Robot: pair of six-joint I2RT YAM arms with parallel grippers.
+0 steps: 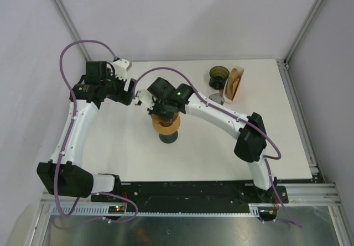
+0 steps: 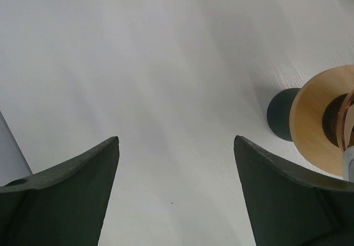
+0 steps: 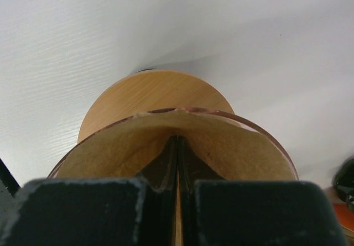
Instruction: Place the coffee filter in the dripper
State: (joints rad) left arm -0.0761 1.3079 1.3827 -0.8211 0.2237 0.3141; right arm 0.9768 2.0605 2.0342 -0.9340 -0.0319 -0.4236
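The dripper [image 1: 166,125], a glass cone with a wooden collar on a dark base, stands mid-table. In the right wrist view its wooden collar [image 3: 155,94] and glass rim [image 3: 265,134] ring the tan paper coffee filter [image 3: 238,155], which lies spread inside the cone. My right gripper [image 3: 178,140] reaches down into the cone, jaws pressed together with nothing between them; it also shows in the top view [image 1: 164,112]. My left gripper [image 1: 137,95] is open and empty over bare table [image 2: 176,139], just left of the dripper [image 2: 318,119].
At the back right stand a second dark dripper [image 1: 218,76], a holder of spare brown filters [image 1: 236,83] and a small grey object [image 1: 217,98]. The table's right edge runs by a metal frame rail [image 1: 298,113].
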